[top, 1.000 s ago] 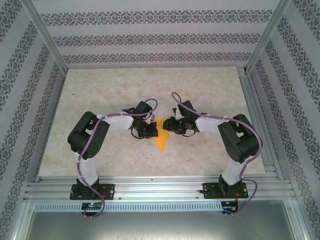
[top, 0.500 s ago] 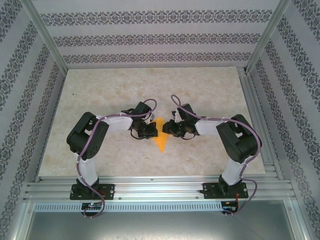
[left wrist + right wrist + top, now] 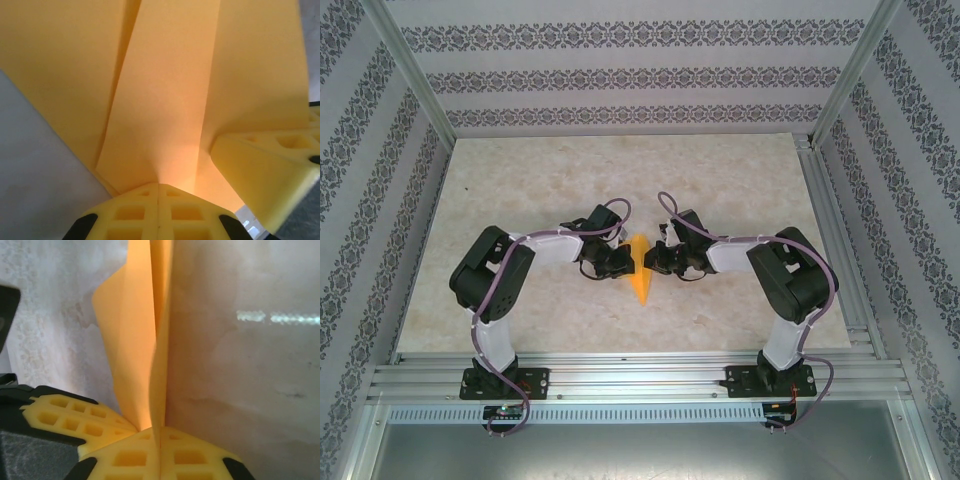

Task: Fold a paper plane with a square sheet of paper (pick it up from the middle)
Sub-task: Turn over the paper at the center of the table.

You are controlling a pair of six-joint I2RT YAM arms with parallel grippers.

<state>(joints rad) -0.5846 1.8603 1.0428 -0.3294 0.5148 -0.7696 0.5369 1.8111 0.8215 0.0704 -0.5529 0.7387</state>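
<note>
Jaws of both arms clamped on one orange-yellow folded paper plane (image 3: 640,278) at mid bench.
The left jaws are pressed together, and their ribbed yellow fingertips (image 3: 150,212) pinch the dart's folded layers at the edge nearest that wrist. The right jaws are likewise together, their fingertips (image 3: 150,455) nipping the paper along its crease, where it stands on edge. From above, the two grips meet the plane from opposite sides. Its long axis runs far to near, with the sharp tip pointing toward the arms' bases and the broad end away. It sits between the two wrists over the pale marbled bench (image 3: 740,180); whether it touches that surface I cannot tell.
</note>
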